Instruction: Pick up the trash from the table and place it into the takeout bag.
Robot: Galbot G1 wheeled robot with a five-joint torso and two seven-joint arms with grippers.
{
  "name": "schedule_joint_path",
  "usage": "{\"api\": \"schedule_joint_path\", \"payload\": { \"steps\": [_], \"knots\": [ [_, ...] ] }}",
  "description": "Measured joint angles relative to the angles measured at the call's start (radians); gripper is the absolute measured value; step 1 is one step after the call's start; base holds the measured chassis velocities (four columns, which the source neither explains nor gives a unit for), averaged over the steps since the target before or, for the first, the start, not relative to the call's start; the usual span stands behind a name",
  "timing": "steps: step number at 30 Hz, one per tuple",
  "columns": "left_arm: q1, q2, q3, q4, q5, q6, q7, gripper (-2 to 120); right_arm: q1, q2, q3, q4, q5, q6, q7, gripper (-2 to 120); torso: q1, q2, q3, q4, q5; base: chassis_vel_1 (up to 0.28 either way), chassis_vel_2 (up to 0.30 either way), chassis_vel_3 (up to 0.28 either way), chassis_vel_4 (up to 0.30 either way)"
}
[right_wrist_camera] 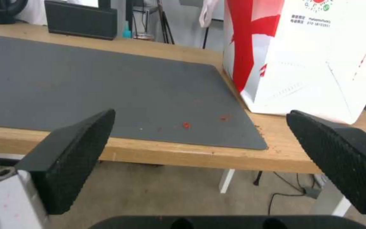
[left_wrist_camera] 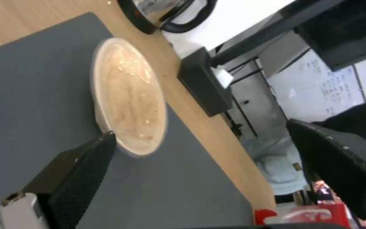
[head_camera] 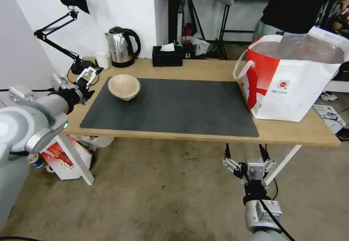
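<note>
Trash left on the desk [head_camera: 203, 71] is one beige pulp bowl [head_camera: 124, 86], upright at the far left corner of the dark mat [head_camera: 174, 106]; it looks empty inside, perhaps lightly smeared. My left claw [head_camera: 88, 74] hangs at the desk's left edge beside the bowl, fingers spread wide, holding nothing. My right claw [head_camera: 245, 151] waits below the near edge, wide open, empty. At the right end the takeout bag [head_camera: 291, 84] stands open; its contents are hidden.
</note>
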Motion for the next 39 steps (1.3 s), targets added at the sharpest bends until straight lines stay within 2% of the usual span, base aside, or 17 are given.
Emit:
{"api": "schedule_joint_path", "payload": {
  "steps": [6, 12, 20, 31, 39],
  "knots": [
    [-0.079, -0.029, 0.085, 0.110, 0.069, -0.002, -0.040, 100, 0.000, 0.000, 0.000, 0.000, 0.000, 0.000, 0.000, 100, 0.000, 0.000, 0.000, -0.0003, -0.0001, 0.000, 0.000, 0.000, 0.000],
    [-0.105, -0.033, 0.133, 0.176, 0.137, -0.004, -0.038, 100, 0.000, 0.000, 0.000, 0.000, 0.000, 0.000, 0.000, 100, 0.000, 0.000, 0.000, 0.0000, -0.0001, 0.000, 0.000, 0.000, 0.000],
    [-0.167, -0.037, 0.196, 0.251, 0.161, -0.003, -0.036, 100, 0.000, 0.000, 0.000, 0.000, 0.000, 0.000, 0.000, 100, 0.000, 0.000, 0.000, 0.0000, 0.0000, 0.000, 0.000, 0.000, 0.000],
    [-0.270, -0.121, 0.312, 0.388, 0.222, -0.002, -0.046, 100, 0.000, 0.000, 0.000, 0.000, 0.000, 0.000, 0.000, 100, 0.000, 0.000, 0.000, -0.0002, 0.0000, 0.000, 0.000, 0.000, 0.000],
    [-0.314, -0.161, 0.361, 0.441, 0.250, -0.002, -0.045, 100, 0.000, 0.000, 0.000, 0.000, 0.000, 0.000, 0.000, 100, 0.000, 0.000, 0.000, -0.0001, -0.0001, 0.000, 0.000, 0.000, 0.000]
  ]
}}
